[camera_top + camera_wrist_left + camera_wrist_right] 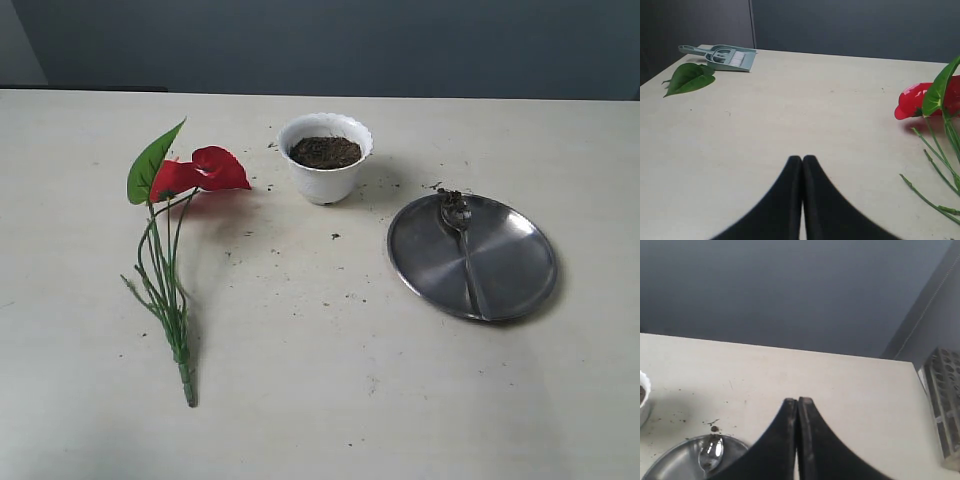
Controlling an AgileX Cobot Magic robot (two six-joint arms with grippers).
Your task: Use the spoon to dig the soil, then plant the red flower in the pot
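The white scalloped pot (325, 160) stands at the back middle of the table, filled with dark soil (325, 152). On the left lies the red flower (205, 170), its green stems (170, 290) running toward the front. The silver spoon (463, 240) rests on the steel plate (520, 275) at the right, with soil crumbs on its bowl. Neither gripper shows in the exterior view. My left gripper (802, 159) is shut and empty, with the red flower (912, 100) off to one side. My right gripper (798, 401) is shut and empty, beside the spoon (711, 454) on its plate (675, 462).
Soil crumbs (335, 236) are scattered on the table round the pot and plate. A grey-green dustpan (722, 56) and a loose green leaf (687, 77) lie at a far table corner. A perforated rack (945, 405) stands at the table's edge.
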